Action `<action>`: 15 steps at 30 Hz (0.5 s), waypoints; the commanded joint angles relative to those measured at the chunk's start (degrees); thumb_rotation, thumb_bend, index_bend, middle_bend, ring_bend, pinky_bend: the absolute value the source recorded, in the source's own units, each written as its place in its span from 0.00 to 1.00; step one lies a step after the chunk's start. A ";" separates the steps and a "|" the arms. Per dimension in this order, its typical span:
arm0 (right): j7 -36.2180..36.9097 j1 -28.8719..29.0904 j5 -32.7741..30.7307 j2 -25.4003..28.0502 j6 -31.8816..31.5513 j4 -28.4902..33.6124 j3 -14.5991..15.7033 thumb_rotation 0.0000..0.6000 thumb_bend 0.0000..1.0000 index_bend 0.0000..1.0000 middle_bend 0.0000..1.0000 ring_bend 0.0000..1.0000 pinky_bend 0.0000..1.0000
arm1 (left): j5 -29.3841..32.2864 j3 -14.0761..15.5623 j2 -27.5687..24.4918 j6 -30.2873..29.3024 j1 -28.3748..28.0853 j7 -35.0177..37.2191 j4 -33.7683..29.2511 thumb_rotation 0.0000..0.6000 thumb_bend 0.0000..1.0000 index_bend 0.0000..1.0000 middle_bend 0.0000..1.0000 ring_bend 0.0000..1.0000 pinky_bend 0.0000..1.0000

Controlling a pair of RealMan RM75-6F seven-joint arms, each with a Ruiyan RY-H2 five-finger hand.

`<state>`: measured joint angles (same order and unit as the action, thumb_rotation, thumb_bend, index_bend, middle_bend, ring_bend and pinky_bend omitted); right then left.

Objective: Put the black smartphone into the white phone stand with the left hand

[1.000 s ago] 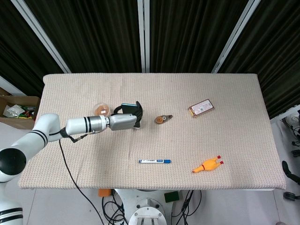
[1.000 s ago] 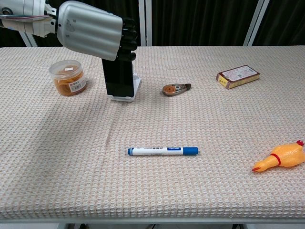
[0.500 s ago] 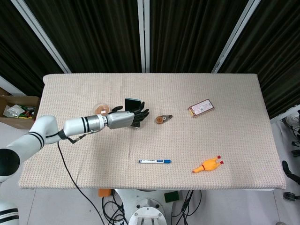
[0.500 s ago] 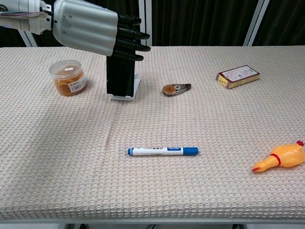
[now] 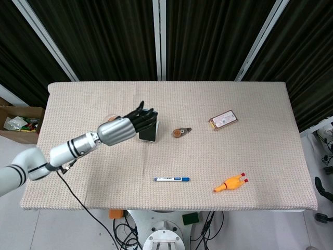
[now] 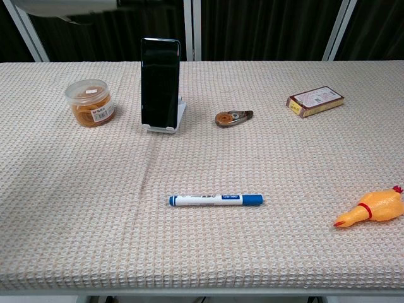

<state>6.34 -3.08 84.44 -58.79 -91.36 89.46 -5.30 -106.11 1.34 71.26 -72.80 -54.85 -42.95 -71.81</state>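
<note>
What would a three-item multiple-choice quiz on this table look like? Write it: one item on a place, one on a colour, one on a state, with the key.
1. Where does the round tub of rubber bands stand?
A. left of the phone stand
B. beside the toy chicken
C. on the card box

2. What colour is the cap of the marker?
A. red
B. green
C. blue

3. How is the black smartphone now?
A. flat on the cloth
B. upright in the white phone stand
C. gripped by the left hand

Key: 1 A, the chest view shows the tub left of the stand. 2 C, both marker ends are blue. 3 B, the phone stands alone in the stand, while the left hand is lifted, fingers spread.
</note>
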 commanded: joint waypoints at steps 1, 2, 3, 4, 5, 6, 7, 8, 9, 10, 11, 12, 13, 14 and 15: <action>0.01 0.32 0.63 -0.16 0.33 -0.56 0.28 1.00 0.37 0.00 0.00 0.00 0.00 | 17.49 -4.90 -6.87 -13.98 16.75 0.71 -22.28 0.49 0.09 0.01 0.00 0.00 0.18; -0.17 0.41 1.00 -0.32 0.33 -0.94 0.42 1.00 0.36 0.00 0.00 0.00 0.00 | 20.60 -4.72 -7.67 -16.71 20.34 2.36 -26.92 0.30 0.09 0.01 0.00 0.00 0.18; -0.34 0.45 1.27 -0.50 0.25 -1.26 0.51 1.00 0.36 0.00 0.00 0.00 0.00 | 22.21 -4.36 -8.16 -18.69 22.86 4.34 -29.74 0.19 0.09 0.01 0.00 0.00 0.18; -0.62 0.48 1.59 -0.76 0.08 -1.72 0.61 1.00 0.35 0.00 0.00 0.00 0.00 | 23.54 -3.65 -8.60 -21.33 26.10 7.50 -32.39 0.07 0.09 0.01 0.00 0.00 0.18; -0.89 0.47 1.81 -0.97 -0.11 -2.08 0.66 1.00 0.35 0.00 0.00 0.00 0.00 | 23.96 -2.85 -8.83 -23.03 28.40 10.00 -33.53 0.02 0.09 0.01 0.00 0.00 0.18; -1.25 0.46 2.03 -1.20 -0.34 -2.50 0.70 1.00 0.34 0.00 0.00 0.00 0.00 | 24.21 -1.88 -8.99 -24.50 30.62 12.28 -34.06 0.00 0.09 0.01 0.00 0.00 0.18; -1.73 0.44 2.21 -1.41 -0.53 -2.90 0.76 1.00 0.34 0.00 0.00 0.00 0.00 | 24.40 -0.81 -9.04 -25.83 32.79 14.05 -34.06 0.00 0.09 0.01 0.00 0.00 0.18; -2.40 0.41 2.31 -1.64 -0.58 -3.37 0.88 1.00 0.34 0.00 0.00 0.00 0.00 | 24.65 0.71 -8.86 -27.21 35.51 15.66 -33.43 0.00 0.09 0.01 0.00 0.00 0.18; -2.79 0.41 2.36 -1.78 -0.57 -3.63 0.97 1.00 0.34 0.00 0.00 0.00 0.00 | 24.87 1.80 -8.45 -28.01 37.40 16.53 -32.63 0.00 0.09 0.01 0.00 0.00 0.18; -3.08 0.42 2.38 -1.90 -0.53 -3.84 1.03 1.00 0.34 0.00 0.00 0.00 0.00 | 25.04 2.77 -7.76 -28.64 39.13 17.47 -31.52 0.00 0.09 0.02 0.00 0.00 0.18; -3.47 0.44 2.36 -2.05 -0.45 -4.10 1.08 1.00 0.34 0.00 0.00 0.00 0.00 | 25.08 4.00 -6.60 -28.97 41.13 19.06 -29.51 0.00 0.09 0.03 0.00 0.00 0.18; -3.77 0.47 2.38 -2.14 -0.38 -4.24 1.14 1.00 0.34 0.00 0.00 0.00 0.00 | 25.12 4.88 -5.68 -28.84 42.45 20.44 -27.73 0.00 0.09 0.03 0.00 0.00 0.18; -4.10 0.51 2.45 -2.26 -0.30 -4.39 1.22 1.00 0.34 0.00 0.00 0.00 0.00 | 25.19 5.97 -4.52 -28.26 43.95 22.32 -25.28 0.00 0.09 0.03 0.00 0.00 0.18; -4.30 0.53 2.58 -2.35 -0.27 -4.45 1.32 1.00 0.34 0.00 0.00 0.00 0.00 | 25.09 6.66 -3.72 -27.76 44.89 23.67 -23.42 0.00 0.09 0.04 0.00 0.00 0.18; -4.44 0.55 2.76 -2.41 -0.24 -4.45 1.45 1.00 0.34 0.00 0.00 0.00 0.00 | 24.82 7.20 -2.94 -27.37 45.71 24.98 -21.55 0.00 0.09 0.04 0.00 0.00 0.18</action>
<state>1.98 -2.56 87.13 -61.13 -91.65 85.05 -3.93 -82.61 5.04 65.85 -99.38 -13.38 -23.36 -99.47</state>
